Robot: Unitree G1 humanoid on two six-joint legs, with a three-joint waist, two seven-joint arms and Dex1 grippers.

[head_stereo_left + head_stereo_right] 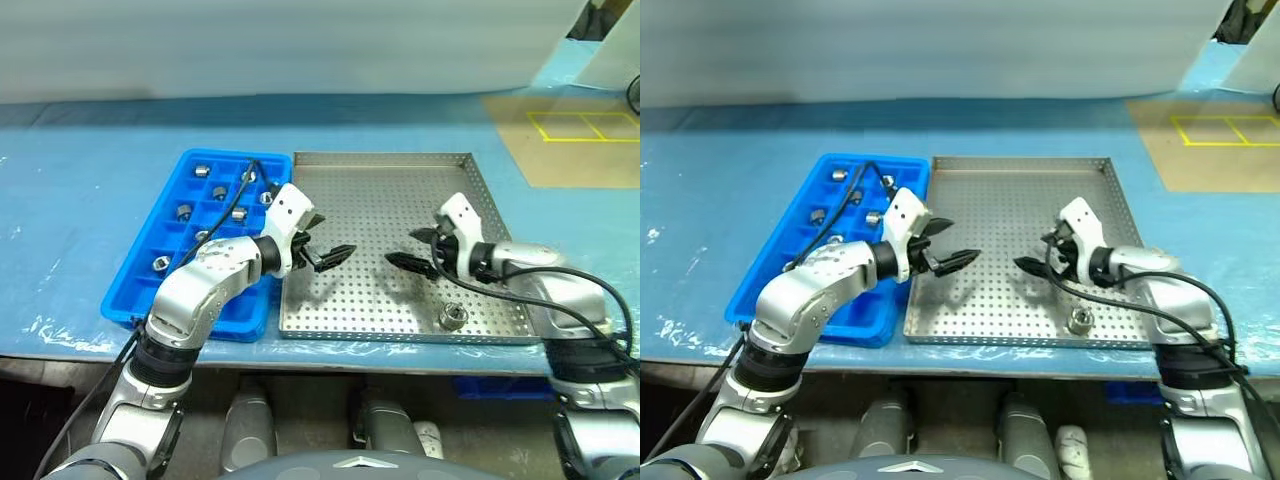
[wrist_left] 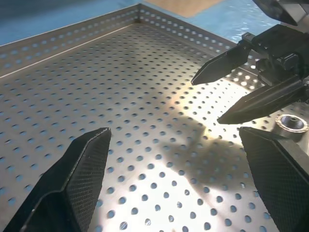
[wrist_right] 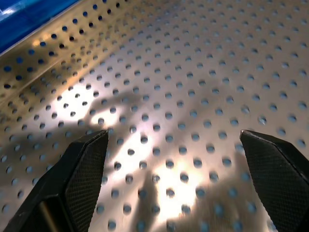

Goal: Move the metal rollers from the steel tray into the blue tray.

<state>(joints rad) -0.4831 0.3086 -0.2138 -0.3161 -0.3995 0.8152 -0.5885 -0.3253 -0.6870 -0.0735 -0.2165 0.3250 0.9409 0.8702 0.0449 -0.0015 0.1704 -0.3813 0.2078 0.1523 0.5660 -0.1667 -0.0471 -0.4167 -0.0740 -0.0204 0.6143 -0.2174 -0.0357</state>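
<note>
Head pair downward; wrist cams near steel tray (image 1: 390, 200).

Bright, even overhead light fills the scene. The steel tray (image 1: 400, 175) reflects it, and the wrist views catch warm white glare patches on the perforated floor. Soft dark shadows of both arms fall on the tray beneath the left claw (image 1: 328, 245) and right claw (image 1: 416, 250). Head views are sharp; in the right wrist view the holes nearest the camera blur.
</note>
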